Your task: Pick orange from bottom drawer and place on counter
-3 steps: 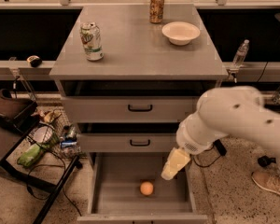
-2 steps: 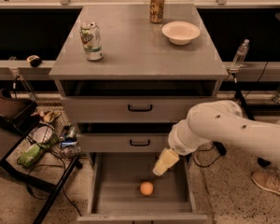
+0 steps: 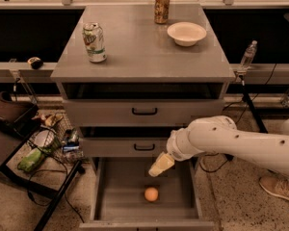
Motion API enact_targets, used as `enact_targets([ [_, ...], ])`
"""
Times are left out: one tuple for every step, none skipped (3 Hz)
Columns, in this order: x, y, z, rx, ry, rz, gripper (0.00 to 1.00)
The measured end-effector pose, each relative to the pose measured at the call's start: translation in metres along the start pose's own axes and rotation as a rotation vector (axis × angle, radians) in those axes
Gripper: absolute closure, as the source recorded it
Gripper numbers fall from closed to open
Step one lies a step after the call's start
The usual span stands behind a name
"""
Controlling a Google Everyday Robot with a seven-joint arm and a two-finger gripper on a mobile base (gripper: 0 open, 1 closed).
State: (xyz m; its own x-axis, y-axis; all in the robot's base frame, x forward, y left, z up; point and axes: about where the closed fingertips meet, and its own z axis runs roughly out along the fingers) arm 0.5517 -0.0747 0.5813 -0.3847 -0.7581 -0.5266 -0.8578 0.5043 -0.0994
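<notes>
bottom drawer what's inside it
Only the orange shows, on the grey floor of the bottom drawer. The gripper hangs above it, covering some floor; the drawer's back end is hidden under the cabinet.

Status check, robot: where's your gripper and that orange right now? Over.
Cream gripper hovering over open grey bottom drawer. Small round orange on drawer floor, just below gripper, untouched. Nothing between them.

The arm (image 3: 231, 141) extends from the right, its gripper (image 3: 155, 171) angled down-left at lower centre.
</notes>
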Motion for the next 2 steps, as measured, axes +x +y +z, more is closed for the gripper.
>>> enact_targets([
  [0.026, -0.005, 0.022, -0.015, 0.011, 0.003, 0.0],
  [0.065, -0.016, 0.049, -0.043, -0.04, 0.022, 0.0],
])
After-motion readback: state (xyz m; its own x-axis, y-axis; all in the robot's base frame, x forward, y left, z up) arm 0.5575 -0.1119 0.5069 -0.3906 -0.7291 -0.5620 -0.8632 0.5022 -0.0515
